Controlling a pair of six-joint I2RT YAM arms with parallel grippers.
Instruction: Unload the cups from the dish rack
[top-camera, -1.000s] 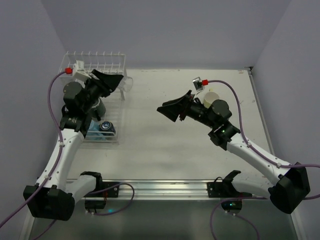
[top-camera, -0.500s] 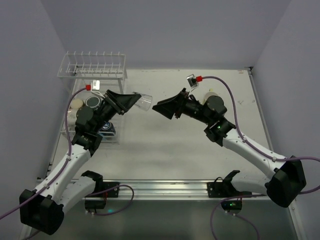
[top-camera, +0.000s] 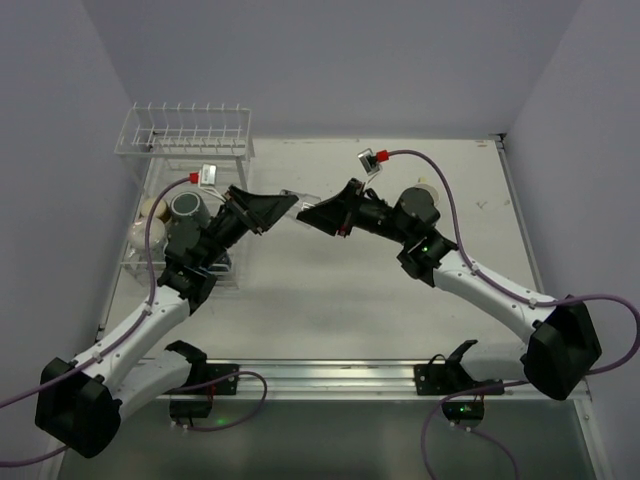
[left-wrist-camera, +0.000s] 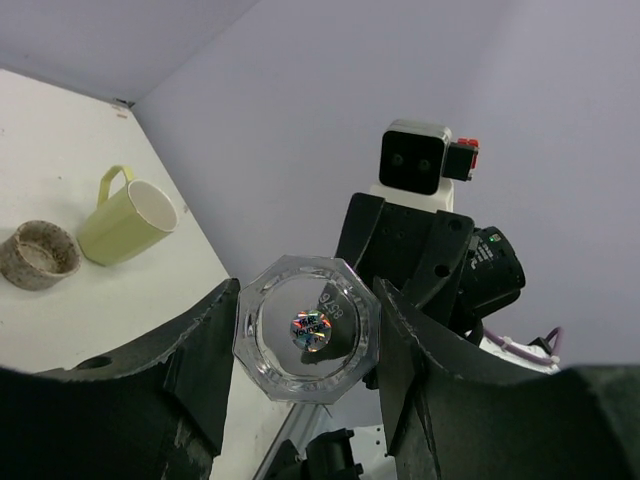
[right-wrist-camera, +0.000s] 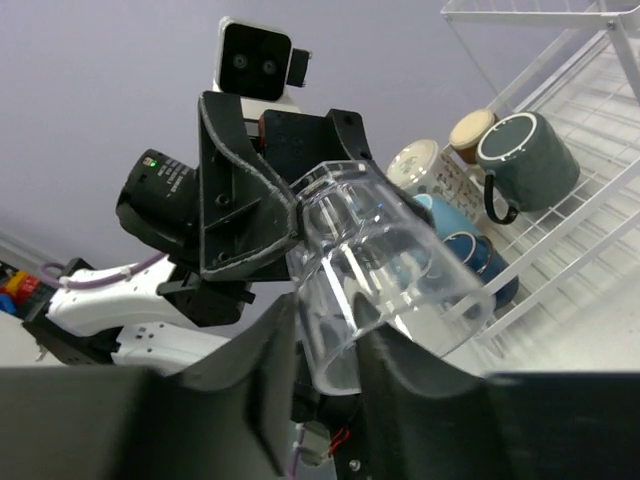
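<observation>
You look down on a white surface (top-camera: 350, 300), lightly scuffed and marked. Plain lavender-grey walls (top-camera: 350, 70) close it in on the far, left and right sides. A metal rail (top-camera: 330, 372) runs along its near edge. The light is soft and even, leaving only faint shadows.

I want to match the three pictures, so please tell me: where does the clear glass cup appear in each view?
Top view: glass cup, centre, right of the dish rack.
Left wrist: glass cup, centre, seen end-on between the left fingers.
Right wrist: glass cup, centre, tilted, reaching down between the right fingers.
Shared landmark: the left fingers gripping it, in all three.
</observation>
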